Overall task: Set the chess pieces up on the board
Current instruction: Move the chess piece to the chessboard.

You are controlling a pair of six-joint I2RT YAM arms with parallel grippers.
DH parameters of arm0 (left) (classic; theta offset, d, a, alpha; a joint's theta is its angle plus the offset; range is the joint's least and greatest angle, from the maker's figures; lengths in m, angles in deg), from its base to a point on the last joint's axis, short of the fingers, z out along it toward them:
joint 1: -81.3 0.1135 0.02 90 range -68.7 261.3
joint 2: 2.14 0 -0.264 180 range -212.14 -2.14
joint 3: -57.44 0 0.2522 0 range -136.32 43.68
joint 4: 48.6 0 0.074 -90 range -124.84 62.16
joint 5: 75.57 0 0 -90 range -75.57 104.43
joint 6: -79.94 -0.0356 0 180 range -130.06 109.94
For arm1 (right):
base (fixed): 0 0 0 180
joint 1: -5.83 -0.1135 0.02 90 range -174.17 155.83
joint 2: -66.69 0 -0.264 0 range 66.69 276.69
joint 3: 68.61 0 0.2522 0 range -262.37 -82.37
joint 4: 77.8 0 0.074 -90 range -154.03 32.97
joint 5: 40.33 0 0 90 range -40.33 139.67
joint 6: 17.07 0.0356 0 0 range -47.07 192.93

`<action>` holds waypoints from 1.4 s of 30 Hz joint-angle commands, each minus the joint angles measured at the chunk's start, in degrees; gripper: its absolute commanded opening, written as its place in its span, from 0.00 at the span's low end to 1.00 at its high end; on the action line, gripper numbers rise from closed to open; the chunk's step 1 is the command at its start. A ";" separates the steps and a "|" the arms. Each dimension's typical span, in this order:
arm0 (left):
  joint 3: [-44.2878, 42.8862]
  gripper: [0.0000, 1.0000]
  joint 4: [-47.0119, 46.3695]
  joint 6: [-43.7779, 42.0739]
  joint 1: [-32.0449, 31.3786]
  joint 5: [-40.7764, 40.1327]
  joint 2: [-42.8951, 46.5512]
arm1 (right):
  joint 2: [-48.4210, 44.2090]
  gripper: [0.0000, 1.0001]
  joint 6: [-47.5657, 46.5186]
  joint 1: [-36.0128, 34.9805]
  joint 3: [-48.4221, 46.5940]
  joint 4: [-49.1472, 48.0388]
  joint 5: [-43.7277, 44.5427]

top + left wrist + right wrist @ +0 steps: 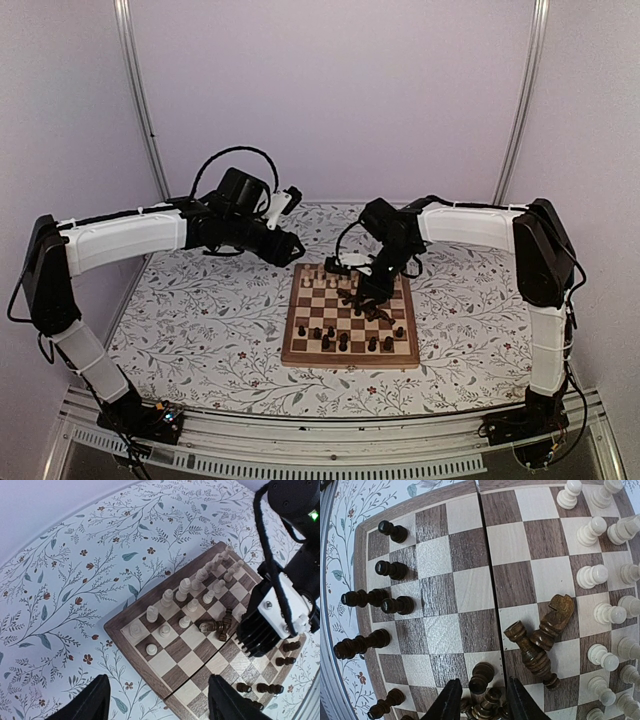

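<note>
Right gripper (483, 682), jaws part-spread astride a cluster of dark chess pieces (481, 676) on the board (472, 587); whether its pads press on any piece cannot be told. Just ahead of it and to its right lie further toppled dark pieces (559, 612), with pale pieces (592, 575) standing farther right and standing dark pieces (390, 570) well to its left along the rim. Left gripper (157, 680), fingers spread wide with nothing between them, hangs high above the floral table (60, 580), the board's near corner beneath it and the rest ahead to its right
</note>
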 commanded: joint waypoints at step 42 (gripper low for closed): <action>-2.34 0.70 2.03 -1.36 -1.12 0.45 -1.92 | 1.29 0.20 -1.59 -8.21 -0.09 1.94 -5.09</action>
